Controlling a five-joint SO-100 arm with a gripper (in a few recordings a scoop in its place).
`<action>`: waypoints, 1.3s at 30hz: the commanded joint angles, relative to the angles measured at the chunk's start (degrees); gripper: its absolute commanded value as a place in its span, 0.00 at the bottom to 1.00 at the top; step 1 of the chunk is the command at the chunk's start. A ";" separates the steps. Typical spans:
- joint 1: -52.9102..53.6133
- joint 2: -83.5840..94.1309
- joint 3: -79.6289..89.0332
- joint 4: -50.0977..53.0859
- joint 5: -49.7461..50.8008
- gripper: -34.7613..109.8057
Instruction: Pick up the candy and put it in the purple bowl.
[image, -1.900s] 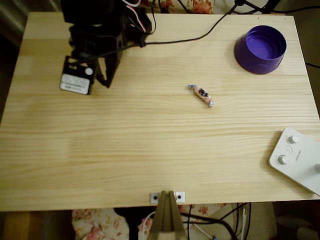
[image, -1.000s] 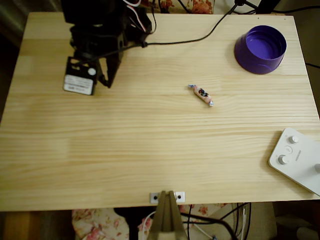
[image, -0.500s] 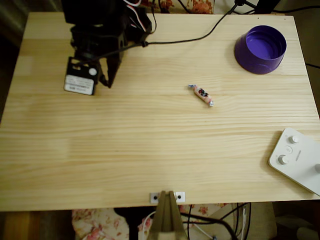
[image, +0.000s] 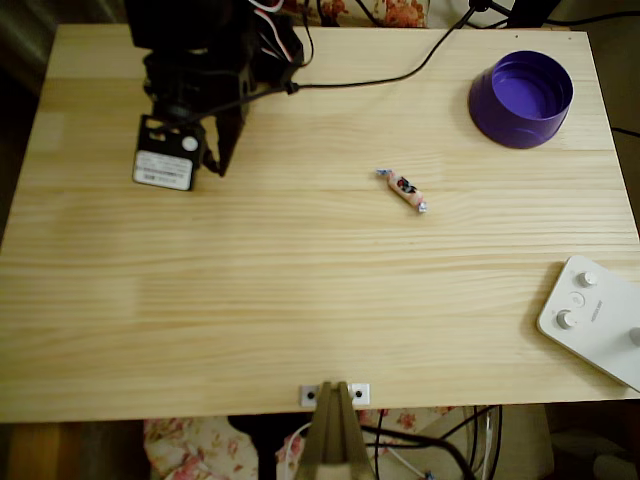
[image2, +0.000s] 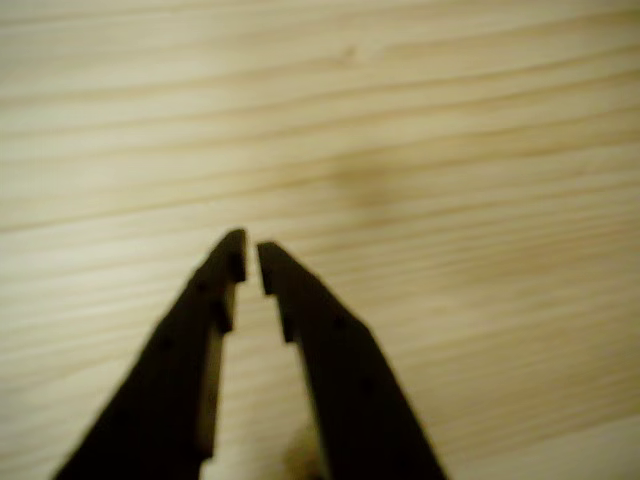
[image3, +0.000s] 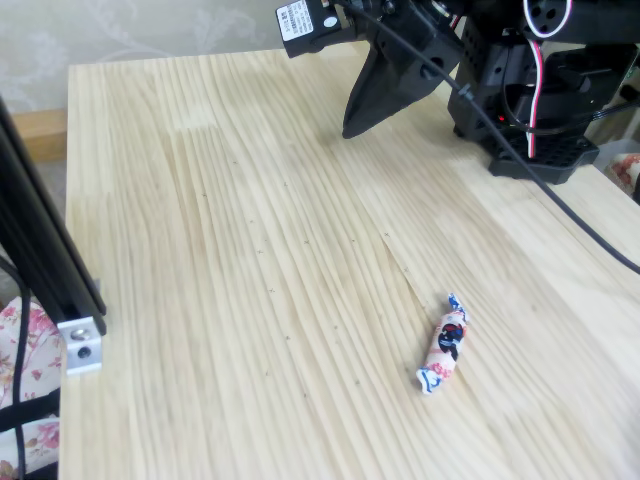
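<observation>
The candy (image: 403, 189) is a small pinkish sweet with dark marks and twisted wrapper ends, lying flat near the middle of the wooden table (image: 300, 290); a fixed view shows the candy (image3: 443, 345) close up. At the far right corner stands the purple bowl (image: 522, 98), upright and with nothing in it. My black gripper (image: 214, 168) hangs over the far left of the table, well left of the candy. In the wrist view the gripper (image2: 250, 252) is shut with only a thin slit between the tips and bare wood beneath. The gripper (image3: 350, 130) points down at the board.
A white device with knobs (image: 595, 320) lies at the near right corner. A black cable (image: 400, 70) runs across the far side of the table from the arm's base (image3: 540, 80). A metal bracket (image: 335, 394) sits at the near edge.
In the overhead view the gripper has drifted slightly to the right. The candy and the bowl have not moved.
</observation>
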 joint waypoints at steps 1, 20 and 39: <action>-0.26 0.79 -0.09 0.26 -1.41 0.24; -5.36 -12.39 -15.47 -2.55 2.37 0.24; -33.05 -51.24 -43.42 -6.77 12.22 0.24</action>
